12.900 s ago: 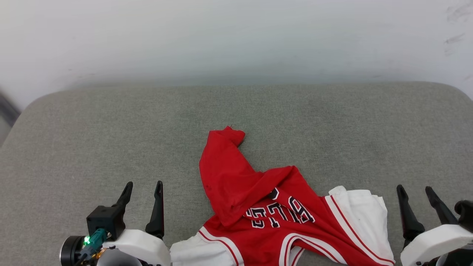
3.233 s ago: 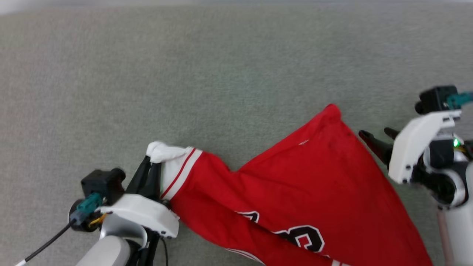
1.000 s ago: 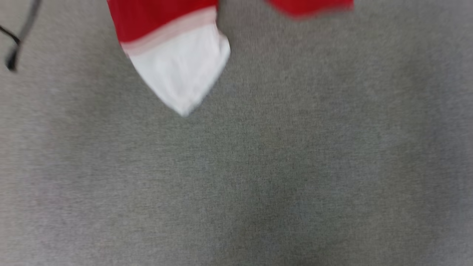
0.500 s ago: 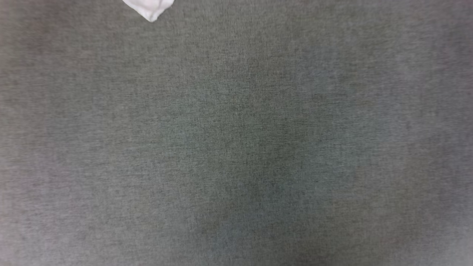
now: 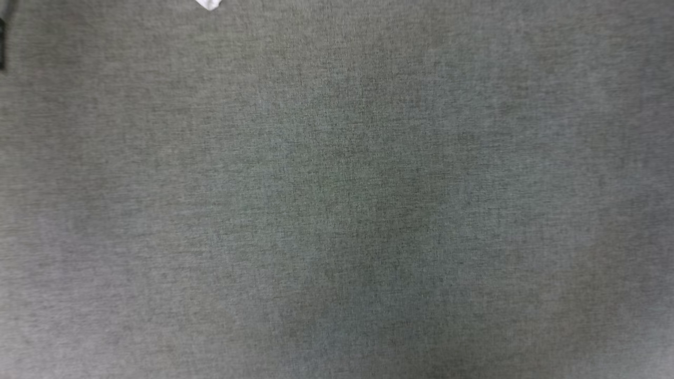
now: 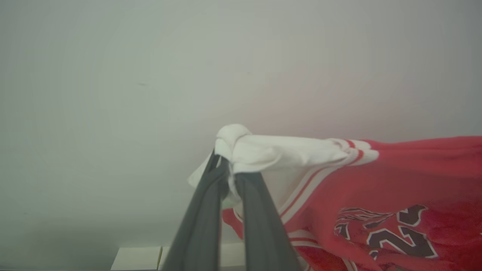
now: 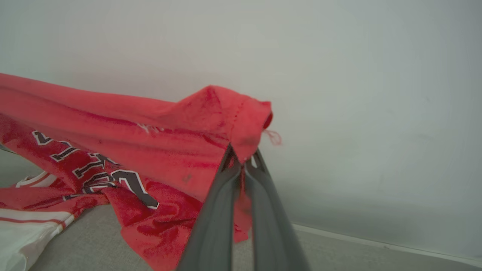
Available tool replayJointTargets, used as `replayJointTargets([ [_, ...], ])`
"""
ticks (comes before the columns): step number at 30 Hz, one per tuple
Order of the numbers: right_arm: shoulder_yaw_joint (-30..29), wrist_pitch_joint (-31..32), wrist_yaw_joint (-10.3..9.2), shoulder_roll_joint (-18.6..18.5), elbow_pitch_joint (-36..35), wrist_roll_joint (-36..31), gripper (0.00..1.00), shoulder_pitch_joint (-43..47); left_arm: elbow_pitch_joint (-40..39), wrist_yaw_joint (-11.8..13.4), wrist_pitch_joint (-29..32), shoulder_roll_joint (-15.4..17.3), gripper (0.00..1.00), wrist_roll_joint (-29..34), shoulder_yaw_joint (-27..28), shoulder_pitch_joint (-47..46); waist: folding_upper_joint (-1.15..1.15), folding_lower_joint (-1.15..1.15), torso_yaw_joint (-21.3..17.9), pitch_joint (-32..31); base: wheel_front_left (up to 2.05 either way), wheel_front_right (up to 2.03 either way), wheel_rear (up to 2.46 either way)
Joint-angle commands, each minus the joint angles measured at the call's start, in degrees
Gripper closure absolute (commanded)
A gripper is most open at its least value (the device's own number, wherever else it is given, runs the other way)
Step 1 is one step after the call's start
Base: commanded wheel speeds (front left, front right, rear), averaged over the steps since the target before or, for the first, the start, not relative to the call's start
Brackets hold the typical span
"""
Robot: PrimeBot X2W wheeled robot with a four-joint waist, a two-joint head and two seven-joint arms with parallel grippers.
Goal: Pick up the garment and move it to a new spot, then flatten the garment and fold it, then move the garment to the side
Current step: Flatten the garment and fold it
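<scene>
The garment (image 6: 395, 180) is a red jersey with white sleeves and black-and-white lettering, stretched in the air between my two grippers. My left gripper (image 6: 228, 165) is shut on a bunched white sleeve with red stripe trim. My right gripper (image 7: 244, 156) is shut on a red corner of the garment (image 7: 150, 150), which hangs down to its left with the lettering showing. In the head view, a small white tip of the garment (image 5: 209, 4) pokes in at the top edge.
The grey fabric surface (image 5: 337, 210) lies below in the head view. A plain pale wall (image 6: 150, 75) stands behind both grippers. A dark strip (image 5: 2, 37) shows at the head view's upper left edge.
The head view has tilted down, so the white sleeve has slid up out of it until only its tip remains. Earlier the garment lay crumpled on the surface; now both grippers hold it up.
</scene>
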Motion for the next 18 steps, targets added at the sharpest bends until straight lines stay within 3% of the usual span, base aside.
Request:
replayJointTargets([
  [1, 1.28, 0.18, -0.10, 0.20, 1.51, 1.04, 1.00, 3.19, 1.50, -0.49, 0.13, -0.37, 1.00, -1.43, 0.48, 2.90, 0.00, -0.01, 0.16, -1.86, 0.00, 0.00, 0.00],
  [8, 6.23, -0.35, -0.10, -1.27, 2.79, 7.04, 1.00, 16.59, 6.50, -4.03, -2.17, -2.96, 1.00, -6.71, 1.39, 15.64, 0.00, -0.01, 1.98, -9.95, 0.00, 0.00, 0.00],
  [13, 9.24, -2.34, -0.11, -2.87, 0.01, 11.70, 1.00, 29.16, 8.20, -6.05, -5.67, -4.42, 1.00, -10.51, 2.55, 28.82, 0.00, -0.01, 2.87, -17.67, 0.00, 0.00, 0.00],
  [18, 11.30, -3.38, -0.13, -5.87, -4.89, 15.87, 1.00, 41.84, 6.69, -7.24, -8.93, -3.56, 1.00, -12.82, 3.66, 42.39, 0.00, -0.01, 3.17, -24.85, 0.00, 0.00, 0.00],
])
